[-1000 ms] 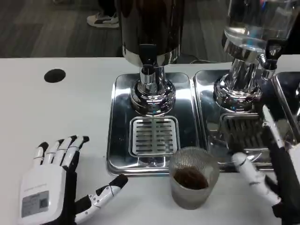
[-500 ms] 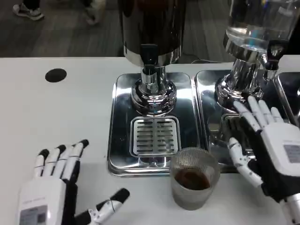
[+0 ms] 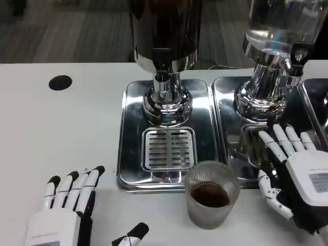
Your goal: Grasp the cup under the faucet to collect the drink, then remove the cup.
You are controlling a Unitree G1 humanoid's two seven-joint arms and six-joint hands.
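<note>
Currently the ribbed clear cup [image 3: 211,200] stands upright on the white bench [image 3: 56,138], just in front of the left steel drip tray [image 3: 130,133] and off its slotted grate [image 3: 168,148]. Dark drink fills its lower part. It sits forward and slightly right of the dark dispenser's faucet [image 3: 162,66], not under it. Right hand [image 3: 300,182] lies palm down to the right of the cup, near but apart from it, fingers spread and extended over the second tray [image 3: 228,102], holding nothing. Left hand [image 3: 64,212] rests low at the left, well apart from the cup, fingers straight and side by side, thumb out, empty. A black round spot [image 3: 60,82] marks the bench at far left.
</note>
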